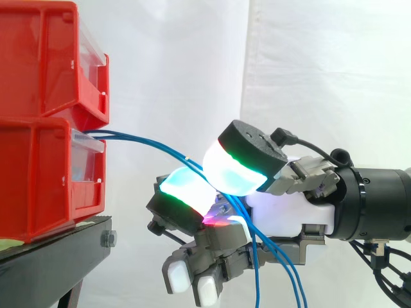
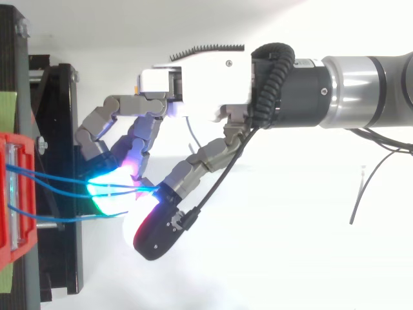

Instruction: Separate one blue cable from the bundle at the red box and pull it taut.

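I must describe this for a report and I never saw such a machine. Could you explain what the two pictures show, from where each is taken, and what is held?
This is a robot arm ending in a hand with fingers and a thumb; the glowing pads are its own fingertips. One picture is taken from the side, level with the work; the other looks down from above. Both show the same scene. At the left, two red bins are stacked on a black stand, before a white curtain. Blue cables come out of the lower bin's front and run to the hand, which pinches them between its thumb pad and a finger pad. Past the pinch they hang down loosely. How many it pinches, I cannot tell.
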